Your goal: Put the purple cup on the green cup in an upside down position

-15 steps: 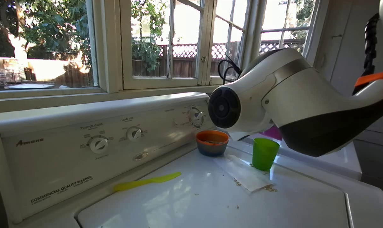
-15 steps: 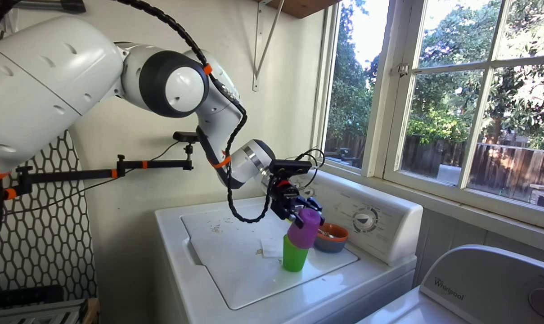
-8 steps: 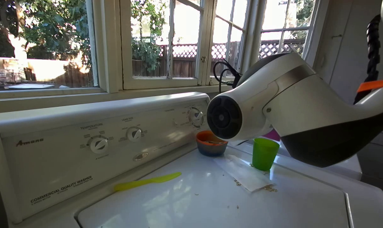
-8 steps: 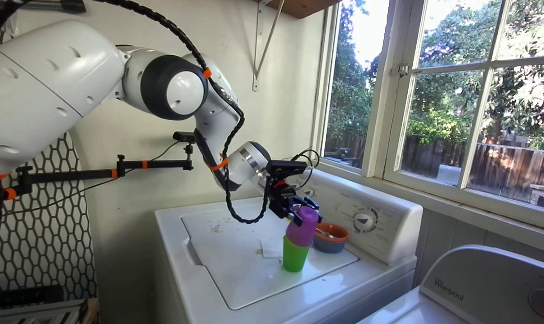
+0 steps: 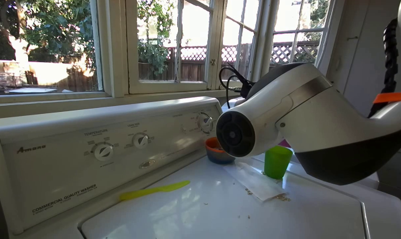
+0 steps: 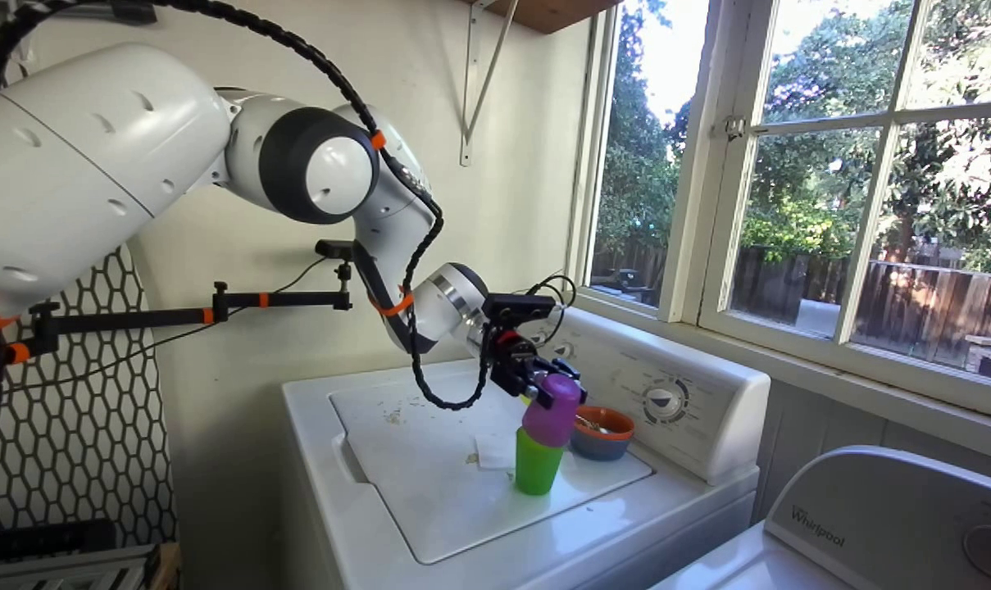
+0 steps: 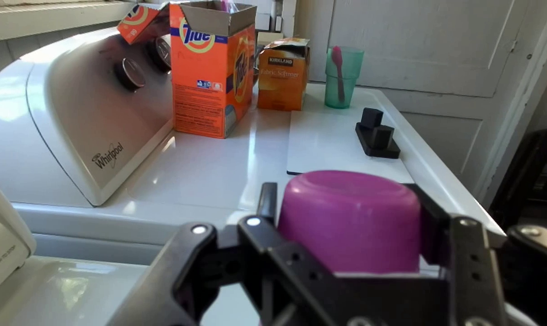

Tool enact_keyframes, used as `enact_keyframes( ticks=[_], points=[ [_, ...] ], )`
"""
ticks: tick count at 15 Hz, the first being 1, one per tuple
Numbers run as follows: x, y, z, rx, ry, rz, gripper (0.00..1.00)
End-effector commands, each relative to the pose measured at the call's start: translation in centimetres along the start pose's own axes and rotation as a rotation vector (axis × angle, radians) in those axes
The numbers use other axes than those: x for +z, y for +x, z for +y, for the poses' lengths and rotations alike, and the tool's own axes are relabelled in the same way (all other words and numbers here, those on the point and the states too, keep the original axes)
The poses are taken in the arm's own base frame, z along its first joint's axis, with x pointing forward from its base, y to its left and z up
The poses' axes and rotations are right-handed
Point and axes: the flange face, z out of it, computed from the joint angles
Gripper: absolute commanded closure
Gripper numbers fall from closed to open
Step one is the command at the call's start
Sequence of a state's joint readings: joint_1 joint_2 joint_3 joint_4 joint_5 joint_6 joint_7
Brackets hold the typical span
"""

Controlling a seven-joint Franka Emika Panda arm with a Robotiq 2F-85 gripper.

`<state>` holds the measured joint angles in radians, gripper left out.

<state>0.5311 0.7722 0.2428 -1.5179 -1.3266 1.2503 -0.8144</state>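
Note:
The purple cup (image 6: pixel 549 426) is upside down and slightly tilted. In the wrist view, its closed base faces up and the cup (image 7: pixel 349 226) sits between both fingers. My gripper (image 6: pixel 559 395) is shut on it. In an exterior view, the purple cup's lower end overlaps the top of the green cup (image 6: pixel 538 469), with part of the green rim showing at its left. In an exterior view, a sliver of the purple cup (image 5: pixel 284 143) shows behind the rim of the upright green cup (image 5: pixel 278 163). I cannot tell whether the cups touch. The arm hides my gripper there.
An orange-and-blue bowl (image 6: pixel 603 434) stands beside the cups against the washer panel (image 5: pixel 120 142). A white paper (image 5: pixel 256 184) and crumbs lie by the green cup. A yellow-green knife (image 5: pixel 155 190) lies on the lid. A Tide box (image 7: pixel 210 81) stands on the neighbouring Whirlpool machine.
The arm has moved slightly with the purple cup in my gripper. The cup is slightly left in an exterior view. The green cup has not moved.

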Motion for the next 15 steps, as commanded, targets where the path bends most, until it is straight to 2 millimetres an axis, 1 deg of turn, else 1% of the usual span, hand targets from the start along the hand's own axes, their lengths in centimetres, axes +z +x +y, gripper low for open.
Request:
enact_keyframes(
  ticks=[1, 10, 15],
  points=[
    [-0.5, 0.6, -0.1, -0.022, -0.007, -0.057, 0.56],
    [-1.1, 0.9, -0.9, -0.024, 0.000, -0.095, 0.56],
    [-1.0, 1.3, -1.2, -0.027, 0.011, -0.109, 0.56]
  ],
)
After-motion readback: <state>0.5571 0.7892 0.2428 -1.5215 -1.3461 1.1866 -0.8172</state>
